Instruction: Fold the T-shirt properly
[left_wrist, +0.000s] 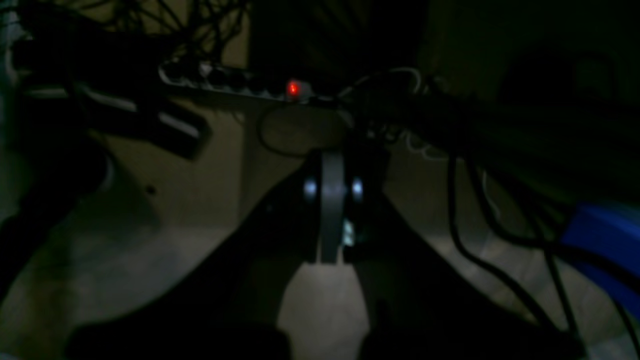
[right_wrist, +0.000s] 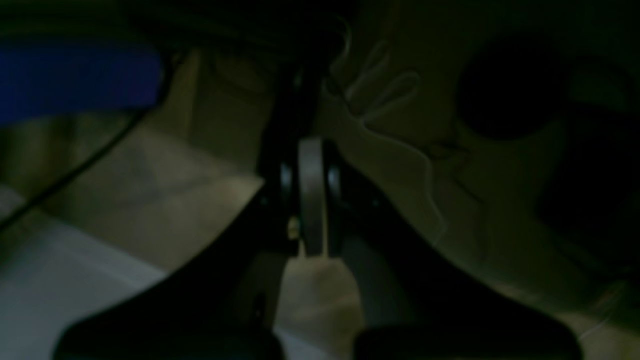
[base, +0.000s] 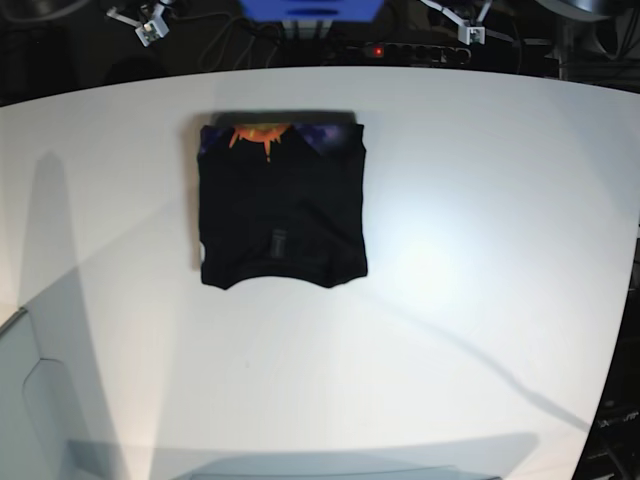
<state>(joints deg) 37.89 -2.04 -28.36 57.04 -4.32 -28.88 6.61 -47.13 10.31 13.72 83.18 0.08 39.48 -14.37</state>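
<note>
Lying folded on the white table, both arms off the cloth

T-shirt (base: 280, 205) sits as a roughly square black bundle on the far-left part of the table (base: 470, 250) in the base view. Soft matte cloth, mostly flat, slight waviness along the near hem. Strip of orange-and-purple print (base: 268, 134) shows along the far edge. Small dark label patch near the middle of the near half, hard to read. Left and right sides run fairly straight; near edge curves with two rounded corners.

Table is smooth, white, glossy under the light, with a curved far edge. Long shadows cross it from the near side. Wide bare surface to the right of the shirt and toward the near edge; less room between shirt and far edge.

Left gripper (left_wrist: 332, 200) in its wrist view: dark, blurry, fingers pressed together, nothing between them, pointing at a power strip (left_wrist: 235, 82) with a red light and tangled cables (left_wrist: 465, 210). Right gripper (right_wrist: 311, 200) likewise pinched closed and empty, over tan floor. Blue box (base: 310, 8) sits beyond the table's far edge. Both wrist views very dim, little detail.
</note>
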